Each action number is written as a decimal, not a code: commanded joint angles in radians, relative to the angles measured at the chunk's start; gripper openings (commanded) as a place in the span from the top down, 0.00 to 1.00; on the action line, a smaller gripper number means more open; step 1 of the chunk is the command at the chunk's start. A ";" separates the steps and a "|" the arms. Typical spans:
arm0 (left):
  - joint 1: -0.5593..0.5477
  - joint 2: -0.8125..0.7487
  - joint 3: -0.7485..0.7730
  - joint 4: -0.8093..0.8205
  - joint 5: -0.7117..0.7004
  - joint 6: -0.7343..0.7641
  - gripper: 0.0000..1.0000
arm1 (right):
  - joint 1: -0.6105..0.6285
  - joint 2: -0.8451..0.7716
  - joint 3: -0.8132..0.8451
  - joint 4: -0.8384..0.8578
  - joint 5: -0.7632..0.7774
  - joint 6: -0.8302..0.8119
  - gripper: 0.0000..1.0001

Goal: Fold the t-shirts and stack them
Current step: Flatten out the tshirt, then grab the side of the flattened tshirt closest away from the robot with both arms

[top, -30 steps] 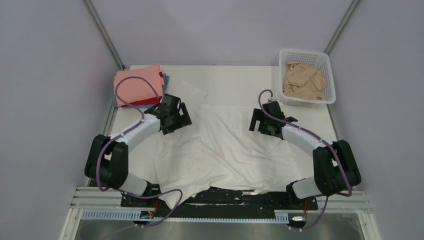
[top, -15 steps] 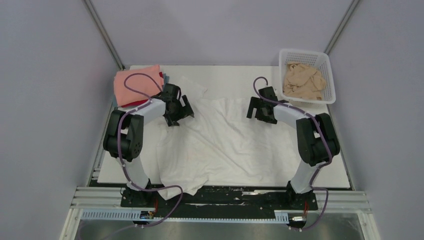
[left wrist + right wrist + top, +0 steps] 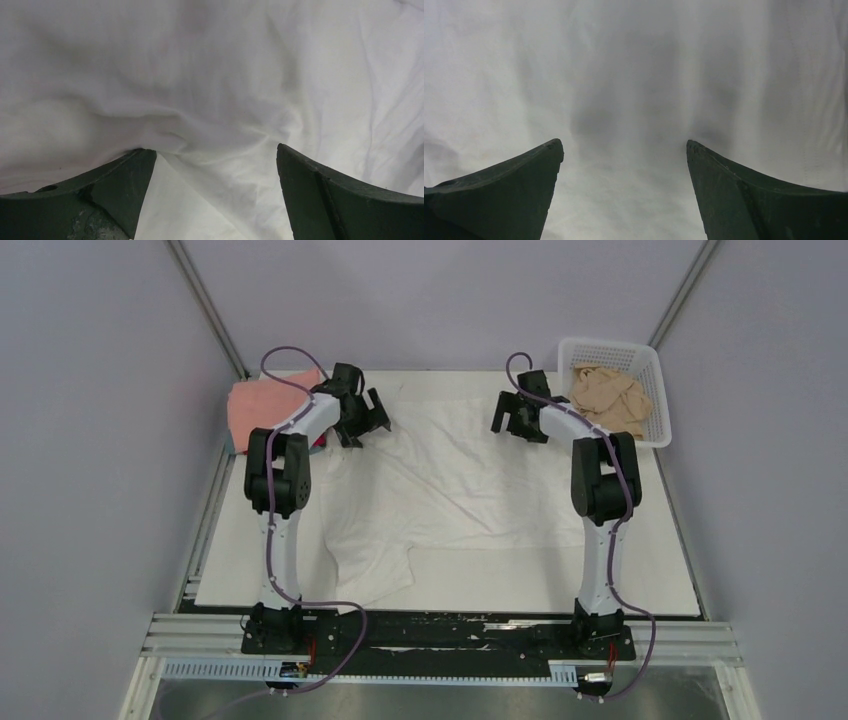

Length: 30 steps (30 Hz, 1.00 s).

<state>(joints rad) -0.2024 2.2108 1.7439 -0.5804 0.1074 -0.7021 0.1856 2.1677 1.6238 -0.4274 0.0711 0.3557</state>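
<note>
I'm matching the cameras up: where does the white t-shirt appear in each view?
Top external: white t-shirt spread across the centre.
Left wrist: fills the picture, creased.
Right wrist: fills the picture, smoother.
Shared landmark: the left end effector and right end effector, both open at the shirt's far edge.

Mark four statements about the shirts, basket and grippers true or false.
1. The white t-shirt lies spread on the table between the arms. True.
2. The basket holds nothing. False: a beige t-shirt lies crumpled in it.
3. Both grippers are shut. False: the left gripper and the right gripper are open, fingers wide apart over white cloth.
4. The salmon-pink t-shirt sits at the table's far left corner. True.
</note>
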 commanded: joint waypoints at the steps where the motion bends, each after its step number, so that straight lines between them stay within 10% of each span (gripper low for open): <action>1: 0.014 0.111 0.126 -0.113 -0.027 0.066 0.00 | -0.004 0.051 0.091 -0.103 -0.008 -0.016 0.00; 12: -0.057 -0.308 -0.116 -0.065 -0.052 0.084 0.00 | 0.059 -0.347 -0.159 -0.105 0.026 -0.027 0.00; 23: -0.449 -1.011 -0.884 -0.144 -0.317 -0.241 0.00 | 0.072 -0.918 -0.766 -0.052 0.004 0.176 0.00; 30: -0.706 -1.188 -1.087 -0.291 -0.347 -0.455 0.00 | 0.072 -1.026 -0.900 -0.055 -0.010 0.165 0.00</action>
<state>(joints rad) -0.8089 1.0801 0.7025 -0.7944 -0.1768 -0.9958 0.2596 1.1835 0.7506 -0.5133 0.0650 0.4946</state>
